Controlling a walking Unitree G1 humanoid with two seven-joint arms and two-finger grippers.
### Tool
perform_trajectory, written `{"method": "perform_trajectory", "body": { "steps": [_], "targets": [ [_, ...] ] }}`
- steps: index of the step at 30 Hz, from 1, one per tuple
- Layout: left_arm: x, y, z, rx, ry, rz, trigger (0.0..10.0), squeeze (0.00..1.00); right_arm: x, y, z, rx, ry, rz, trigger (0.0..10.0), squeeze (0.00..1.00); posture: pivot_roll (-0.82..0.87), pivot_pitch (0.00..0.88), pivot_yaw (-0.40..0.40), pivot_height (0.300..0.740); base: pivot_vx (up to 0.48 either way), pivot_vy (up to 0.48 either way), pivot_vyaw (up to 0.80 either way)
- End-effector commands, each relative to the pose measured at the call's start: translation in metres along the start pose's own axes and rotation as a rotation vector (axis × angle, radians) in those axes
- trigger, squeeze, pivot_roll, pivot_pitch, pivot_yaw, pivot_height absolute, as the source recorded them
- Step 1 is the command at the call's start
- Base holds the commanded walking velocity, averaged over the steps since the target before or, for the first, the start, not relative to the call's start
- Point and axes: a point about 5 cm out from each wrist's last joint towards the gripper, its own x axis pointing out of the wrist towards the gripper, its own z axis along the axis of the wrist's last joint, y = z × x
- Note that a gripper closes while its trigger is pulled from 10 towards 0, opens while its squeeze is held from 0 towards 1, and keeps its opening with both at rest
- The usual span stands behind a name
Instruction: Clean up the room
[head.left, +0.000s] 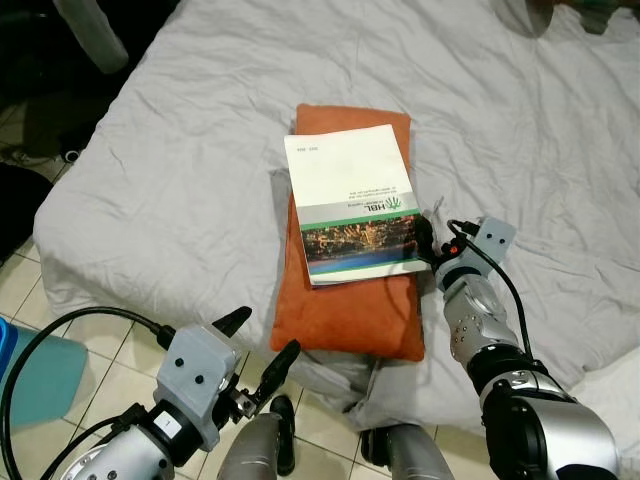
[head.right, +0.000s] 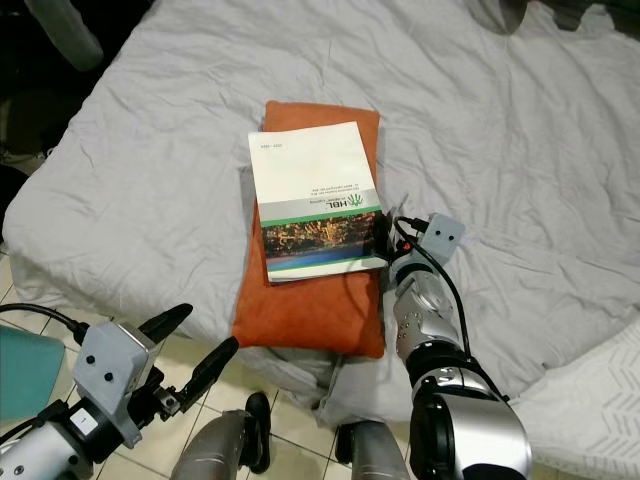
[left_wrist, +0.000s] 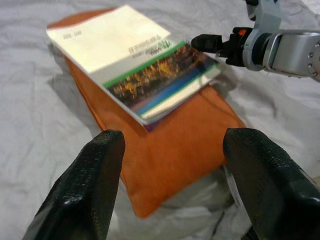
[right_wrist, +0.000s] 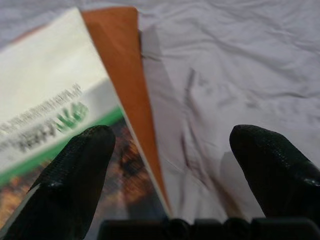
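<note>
Book (head.left: 355, 203) lies flat on an orange cushion (head.left: 350, 300), which sits on the bed (head.left: 180, 180) near its foot edge. Book's long axis runs away from the robot, roughly parallel w/ the cushion's; title end is nearest.

Right gripper (head.left: 428, 238) is at the book's near right corner, jaws spread, one finger over the cover and the other over the sheet, so the book's edge lies between them. Can't tell if it's touching yet.

Left gripper (head.left: 262, 348) hovers over the floor just short of the cushion's near end, jaws spread, nothing held, well apart from the book.

Right arm is clearly nearer; likely next move is closing on that corner.
</note>
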Motion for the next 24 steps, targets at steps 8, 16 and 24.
{"method": "perform_trajectory", "body": {
  "steps": [8, 16, 24],
  "targets": [
    [-0.006, -0.005, 0.001, -0.024, 0.030, -0.011, 10.0, 0.00, -0.006, -0.022, -0.013, 0.151, 0.078, -0.072, 10.0, 0.00, 0.27, 0.502, 0.045, 0.740, 0.000, 0.000, 0.00],
    [-0.004, -0.002, 0.000, -0.019, 0.034, -0.012, 10.0, 0.00, -0.006, -0.017, -0.019, 0.232, 0.103, -0.047, 10.0, 0.00, 0.26, 0.494, 0.055, 0.740, 0.000, 0.000, 0.00],
    [-0.001, -0.001, 0.001, -0.020, 0.032, -0.014, 10.0, 0.00, -0.006, -0.012, -0.022, 0.327, 0.115, -0.027, 10.0, 0.00, 0.26, 0.486, 0.056, 0.740, 0.000, 0.000, 0.00]
  ]
}}
